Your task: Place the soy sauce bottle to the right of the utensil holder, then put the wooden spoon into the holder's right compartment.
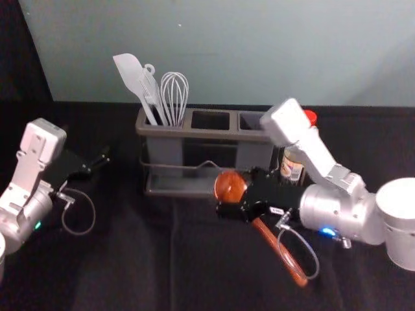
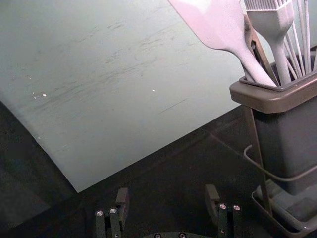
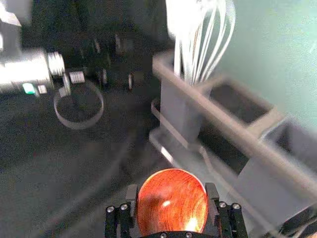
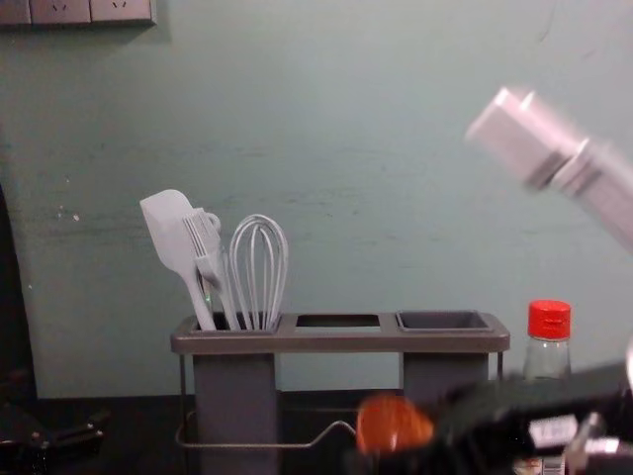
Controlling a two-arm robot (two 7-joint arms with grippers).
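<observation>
Holder (image 1: 194,134): matt plastic. Rail (image 1: 188,166): smooth metal wire. Relative to holder: spoon (image 1: 230,186), five o'clock, glossy wood; spatula (image 1: 130,70), eleven o'clock, matt, plastic in appearance; cap (image 1: 311,117), three o'clock, smooth plastic; wall (image 1: 259,58), twelve o'clock, scuffed. Cloth (image 1: 130,259) beneath: matt.

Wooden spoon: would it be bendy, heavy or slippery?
The wooden spoon looks stiff and light, its handle slim and straight. The handle juts past the fingers, so a bump might swivel it. The glossy bowl could slip.

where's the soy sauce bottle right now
In the head view, the soy sauce bottle stands just right of the utensil holder, partly behind the right arm.
</observation>
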